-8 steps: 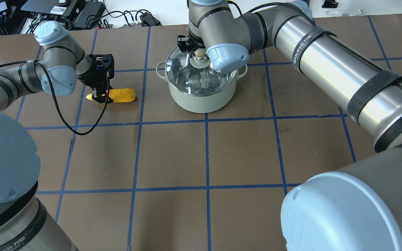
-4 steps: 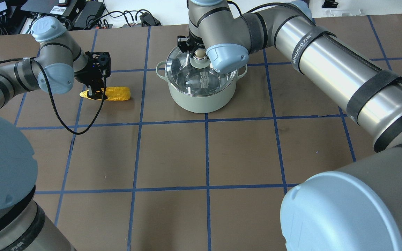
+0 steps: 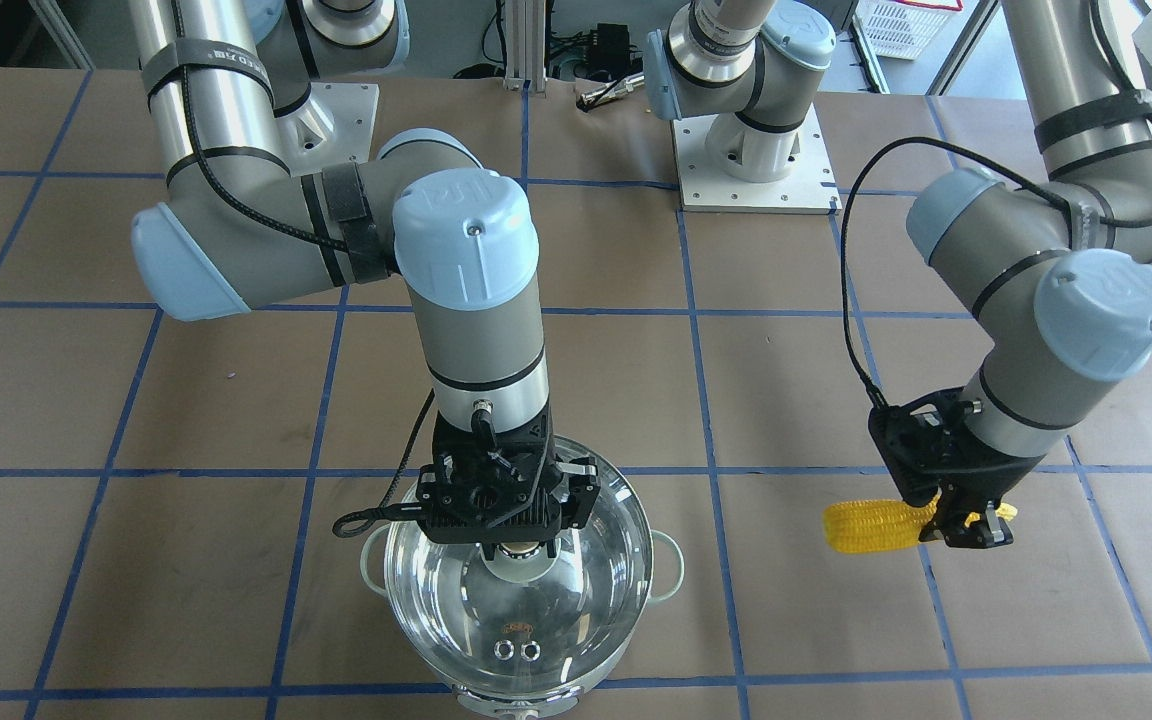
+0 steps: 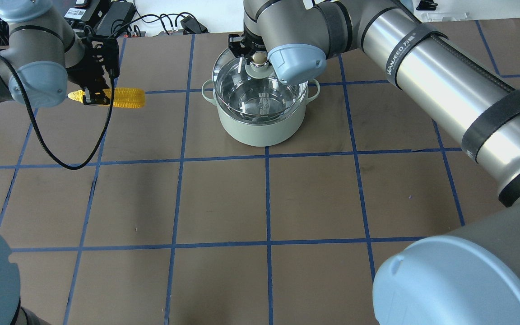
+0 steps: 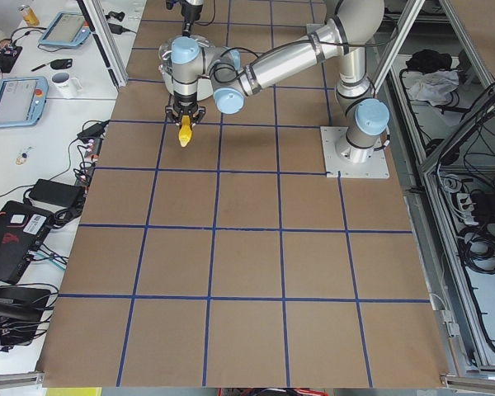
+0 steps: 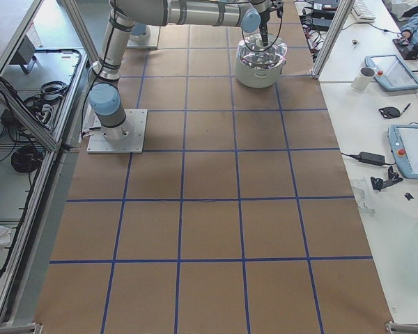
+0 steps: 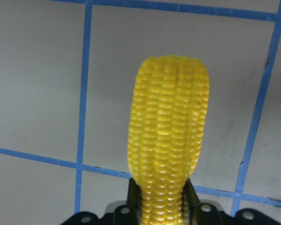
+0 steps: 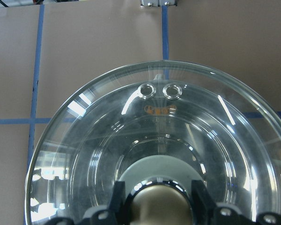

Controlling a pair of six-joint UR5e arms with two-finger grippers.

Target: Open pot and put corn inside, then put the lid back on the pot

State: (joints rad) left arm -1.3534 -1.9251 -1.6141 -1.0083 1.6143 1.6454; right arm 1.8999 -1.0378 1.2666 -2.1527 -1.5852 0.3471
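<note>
The yellow corn hangs in the air, level, in my left gripper, which is shut on its narrow end. In the left wrist view the corn sticks out from between the fingers. The mint-green pot stands at the table's far middle. My right gripper is shut on the beige knob of the glass lid and holds it a little above the pot's rim. The right wrist view shows the lid with two small rings near its rim.
The brown table has a grid of blue tape lines. Cables and electronics lie beyond its far edge. The pot's loop handles stick out to either side. Both arm bases stand on the robot's side.
My left gripper has lifted the corn off the table and carried it left and farther away. My right gripper has raised the lid slightly off the pot.
</note>
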